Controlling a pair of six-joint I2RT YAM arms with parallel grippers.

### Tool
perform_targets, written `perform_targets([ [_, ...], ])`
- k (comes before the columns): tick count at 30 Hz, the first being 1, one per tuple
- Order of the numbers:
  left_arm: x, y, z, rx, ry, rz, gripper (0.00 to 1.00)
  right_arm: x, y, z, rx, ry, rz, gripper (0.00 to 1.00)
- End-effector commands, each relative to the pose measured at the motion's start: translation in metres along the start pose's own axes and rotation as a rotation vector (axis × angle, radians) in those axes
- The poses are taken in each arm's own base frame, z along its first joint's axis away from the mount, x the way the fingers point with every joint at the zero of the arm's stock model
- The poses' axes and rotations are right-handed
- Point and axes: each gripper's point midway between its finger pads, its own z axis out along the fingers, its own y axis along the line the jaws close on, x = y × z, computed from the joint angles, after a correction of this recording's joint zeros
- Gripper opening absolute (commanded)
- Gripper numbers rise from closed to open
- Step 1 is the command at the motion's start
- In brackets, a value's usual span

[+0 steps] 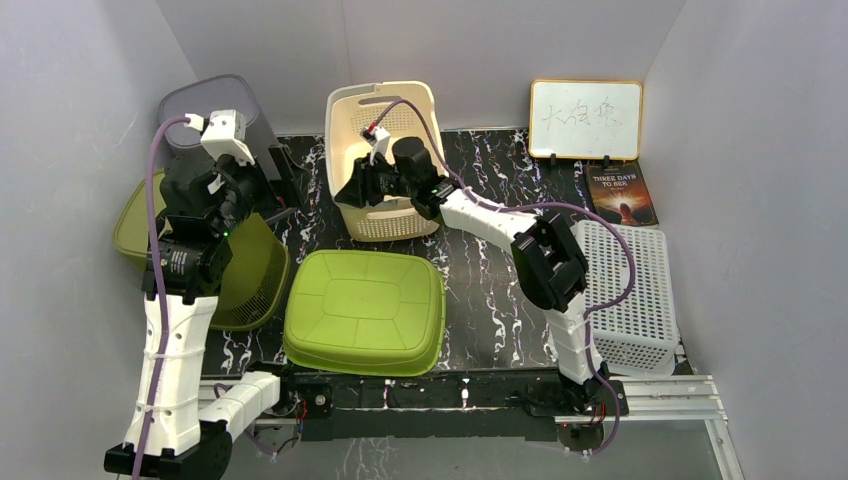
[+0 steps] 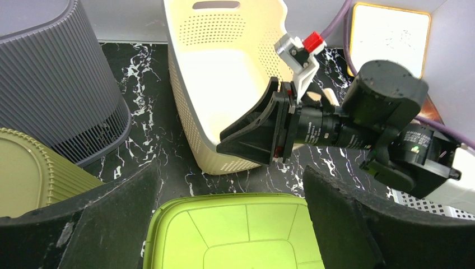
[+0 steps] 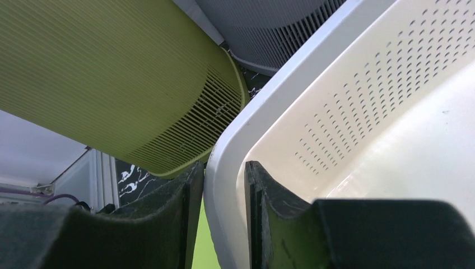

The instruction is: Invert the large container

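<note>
The large container, a cream perforated basket [image 1: 385, 120] [image 2: 224, 84] [image 3: 392, 112], stands mouth up at the back of the table. My right gripper [image 1: 352, 190] [image 2: 252, 140] [image 3: 224, 168] straddles its near left rim, one finger inside and one outside. A thin gap shows between the outer finger [image 3: 187, 202] and the rim, so the jaws stand slightly open. My left gripper [image 1: 245, 195] [image 2: 231, 168] hangs open and holds nothing, high above the table between a grey bin and the cream basket, behind and left of a lime-green container [image 1: 365, 310] [image 2: 246, 230] that lies bottom up.
An olive slatted basket [image 1: 255, 280] [image 2: 28, 168] [image 3: 112, 73] lies tilted at the left under my left arm. A grey ribbed bin [image 1: 200, 100] [image 2: 50, 73] stands behind it. A white perforated crate [image 1: 630, 290], a book [image 1: 620, 195] and a whiteboard [image 1: 585, 118] are on the right.
</note>
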Motion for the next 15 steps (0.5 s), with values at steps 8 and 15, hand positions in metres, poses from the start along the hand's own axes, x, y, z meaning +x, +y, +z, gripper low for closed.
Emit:
perform_targets([
  [8, -0.002, 0.001, -0.005, -0.002, -0.011, 0.024, 0.98, -0.029, -0.005, -0.016, 0.088, -0.038, 0.039, 0.54],
  [15, -0.014, -0.001, -0.005, -0.006, -0.035, 0.014, 0.98, -0.084, -0.019, -0.012, 0.254, -0.078, 0.004, 0.67],
])
